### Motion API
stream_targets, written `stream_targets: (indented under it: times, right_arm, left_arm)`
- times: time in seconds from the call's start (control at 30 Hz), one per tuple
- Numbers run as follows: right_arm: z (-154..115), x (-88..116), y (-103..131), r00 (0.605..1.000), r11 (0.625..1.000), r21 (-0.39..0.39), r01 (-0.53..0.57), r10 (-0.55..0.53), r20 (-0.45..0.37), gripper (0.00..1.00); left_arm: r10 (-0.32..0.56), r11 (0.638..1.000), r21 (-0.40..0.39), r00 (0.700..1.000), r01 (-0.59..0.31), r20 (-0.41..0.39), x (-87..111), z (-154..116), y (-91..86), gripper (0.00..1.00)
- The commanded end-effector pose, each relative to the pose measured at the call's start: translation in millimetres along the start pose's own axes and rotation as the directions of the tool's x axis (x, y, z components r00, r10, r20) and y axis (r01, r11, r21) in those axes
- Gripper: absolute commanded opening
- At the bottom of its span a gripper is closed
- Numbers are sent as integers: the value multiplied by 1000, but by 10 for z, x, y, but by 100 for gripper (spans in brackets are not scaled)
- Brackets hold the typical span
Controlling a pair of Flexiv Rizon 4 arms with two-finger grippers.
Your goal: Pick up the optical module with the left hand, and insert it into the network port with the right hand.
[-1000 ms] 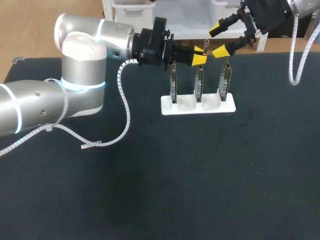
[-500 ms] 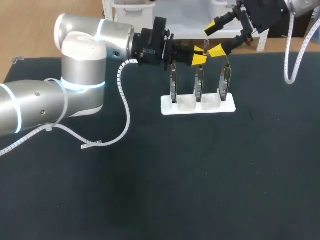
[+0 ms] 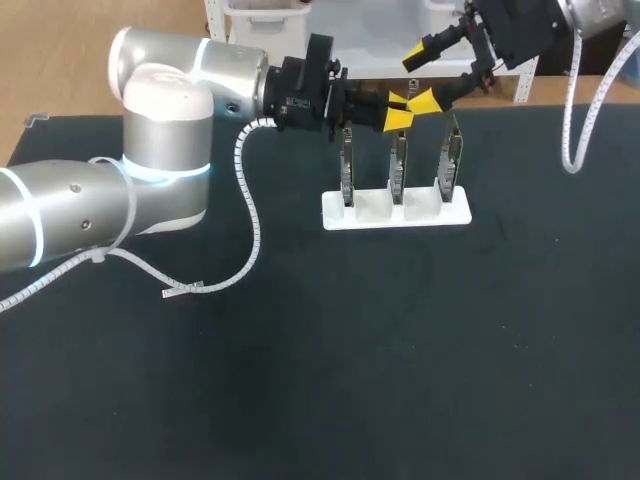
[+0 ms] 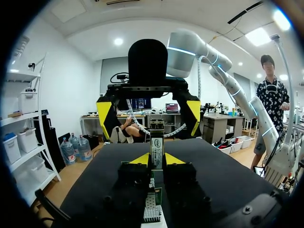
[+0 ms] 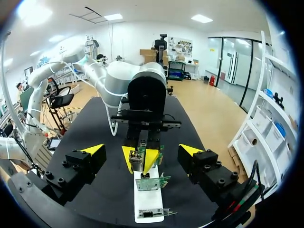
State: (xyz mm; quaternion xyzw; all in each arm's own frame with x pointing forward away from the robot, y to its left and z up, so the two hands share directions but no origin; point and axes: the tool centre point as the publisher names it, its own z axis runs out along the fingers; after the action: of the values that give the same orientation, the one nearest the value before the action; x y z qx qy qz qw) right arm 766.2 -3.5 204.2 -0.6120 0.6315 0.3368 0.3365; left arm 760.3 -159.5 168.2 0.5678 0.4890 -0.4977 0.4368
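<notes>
My left gripper (image 3: 399, 112) hangs over the middle of the white stand (image 3: 395, 211) and is shut on the optical module (image 4: 156, 148), a slim metal block standing up between its yellow tips. The right wrist view shows the module (image 5: 137, 160) end-on in those tips. Three upright circuit boards with network ports (image 3: 399, 165) stand in the stand. My right gripper (image 3: 420, 78) is open just right of the left one, facing it. Its fingers (image 4: 192, 110) stand wide on either side of the module without touching it.
The stand (image 5: 149, 202) lies directly under both grippers, with a green board (image 5: 152, 182) sticking up from it. The left arm's white cable (image 3: 248, 215) trails over the dark table (image 3: 400, 350). The table's far edge runs just behind the stand.
My right gripper has moved left, closing in on the left gripper's tips. The left arm and the module have stayed put.
</notes>
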Motion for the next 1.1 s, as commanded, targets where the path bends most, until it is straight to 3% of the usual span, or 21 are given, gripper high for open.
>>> stream_targets:
  times: [0.03, 0.3, 0.33, 0.37, 0.43, 0.5, 1.1]
  right_arm:
    - [3, -3, 22, 1000, 1000, 10, -4, 4, -7, 100]
    - [3, 4, 15, 1000, 1000, 13, -8, 8, -10, 100]
    - [3, 4, 14, 1000, 1000, 13, -8, 8, -9, 85]
    - [3, 4, 13, 1000, 1000, 13, -8, 8, -9, 45]
    - [3, 4, 11, 1000, 1000, 13, -5, 5, -9, 19]
    - [3, 4, 9, 1000, 1000, 16, -3, 3, -11, 2]
    - [-23, 20, 12, 1000, 1000, 20, -5, 5, -13, 0]
  left_arm:
    - [1, 1000, 0, 1000, -1, 1, 4, 0, 5, 0]
    - [1, 1000, 0, 1000, -1, 1, 4, 0, 5, 0]
    - [1, 1000, 0, 1000, -1, 1, 4, 0, 5, 0]
    - [1, 1000, 0, 1000, -1, 1, 4, 0, 5, 0]
    - [1, 1000, 0, 1000, -1, 1, 4, 0, 5, 0]
    - [1, 1000, 0, 1000, -1, 1, 4, 0, 5, 0]
    - [1, 1000, 0, 1000, -1, 1, 4, 0, 5, 0]
